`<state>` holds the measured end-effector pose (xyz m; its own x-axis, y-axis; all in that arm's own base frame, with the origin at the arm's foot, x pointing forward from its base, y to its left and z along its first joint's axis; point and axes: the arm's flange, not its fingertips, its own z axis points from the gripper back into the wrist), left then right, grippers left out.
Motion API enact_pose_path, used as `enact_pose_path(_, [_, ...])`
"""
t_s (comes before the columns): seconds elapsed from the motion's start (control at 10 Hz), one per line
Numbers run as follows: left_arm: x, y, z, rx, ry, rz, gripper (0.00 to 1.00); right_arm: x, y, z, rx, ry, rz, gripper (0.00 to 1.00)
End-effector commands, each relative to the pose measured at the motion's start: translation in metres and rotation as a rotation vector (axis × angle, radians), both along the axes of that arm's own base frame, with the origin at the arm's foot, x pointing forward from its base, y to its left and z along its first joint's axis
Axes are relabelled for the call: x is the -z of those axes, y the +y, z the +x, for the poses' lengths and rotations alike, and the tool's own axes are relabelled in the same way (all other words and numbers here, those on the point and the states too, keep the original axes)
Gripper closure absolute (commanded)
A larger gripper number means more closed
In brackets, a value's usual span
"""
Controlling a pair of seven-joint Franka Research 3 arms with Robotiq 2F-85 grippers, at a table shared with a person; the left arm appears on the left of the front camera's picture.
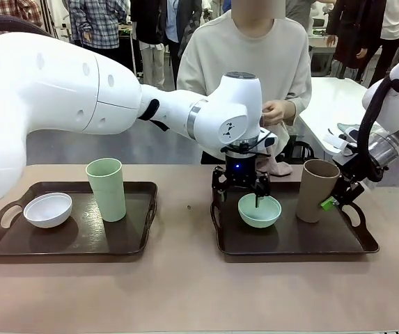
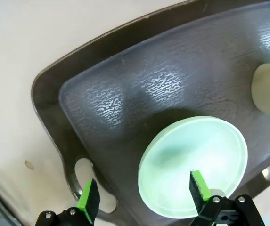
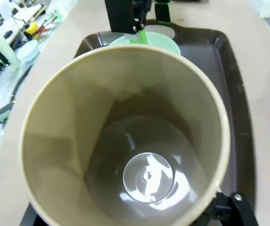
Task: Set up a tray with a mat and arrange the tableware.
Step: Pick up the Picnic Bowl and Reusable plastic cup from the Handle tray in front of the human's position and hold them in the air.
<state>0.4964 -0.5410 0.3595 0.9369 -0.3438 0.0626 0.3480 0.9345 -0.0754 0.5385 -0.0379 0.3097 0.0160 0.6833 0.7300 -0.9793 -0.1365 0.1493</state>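
The job now is putting the dishes in their spots on the trays. Two dark trays sit on the counter (image 1: pixel 185 292).

The tray at the lower left of the front view (image 1: pixel 88 240) holds the white bowl (image 1: pixel 47 209) and the pale green cup (image 1: pixel 106 189), which stands just beside it. Both look empty.

The tray at the lower right (image 1: pixel 290 243) holds the mint green bowl (image 1: pixel 260 212) near its left end and the brown cup (image 1: pixel 316 191) to the right of the bowl. The bowl is empty. The right wrist view looks straight down into the brown cup (image 3: pixel 125 141), and it is empty too. The tray floor has a bumpy dark skin. I cannot tell if that is the mat.

The left gripper (image 1: pixel 242 195) hangs low over the mint bowl with its fingers spread wide. In the left wrist view one green pad sits over the inside of the bowl (image 2: pixel 196 165) and the other sits outside the rim.

The right gripper (image 1: pixel 333 200) is at the brown cup's right side, low down. Its fingers are wide apart too, and one green pad is right by the cup wall. I cannot tell if it touches.

To move the bowl, the left fingers would need to pinch the rim and lift gently, staying clear of the cup.
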Motion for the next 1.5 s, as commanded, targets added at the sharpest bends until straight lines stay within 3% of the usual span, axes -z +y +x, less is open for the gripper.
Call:
enact_pose_path(0.0, [-0.001,-0.007,0.001,-0.038,-0.018,0.032,0.00,0.003,0.009,-0.004,-0.030,-0.012,0.032,0.00])
enact_pose_path(0.7, [0.008,-0.004,-0.002,-0.119,0.090,0.027,0.00,0.033,0.033,0.010,0.001,0.040,0.082,0.00])
enact_pose_path(1.0, [0.011,-0.002,-0.001,-0.130,0.126,0.020,0.00,0.034,0.033,0.008,-0.012,-0.024,0.118,0.00])
enact_pose_path(1.1, [0.011,-0.001,0.000,-0.113,0.136,0.001,0.49,0.033,0.033,0.008,-0.021,-0.050,0.114,0.44])
enact_pose_path(1.2, [0.011,-0.002,0.001,-0.125,0.148,0.009,0.60,0.033,0.033,0.007,-0.025,-0.052,0.115,0.60])
enact_pose_path(1.3, [0.011,-0.001,0.002,-0.132,0.147,0.013,1.00,0.033,0.033,0.008,-0.028,-0.059,0.114,1.00])
enact_pose_path(1.4, [0.011,-0.001,0.001,-0.134,0.141,0.011,1.00,0.034,0.032,0.006,-0.035,-0.062,0.114,1.00])
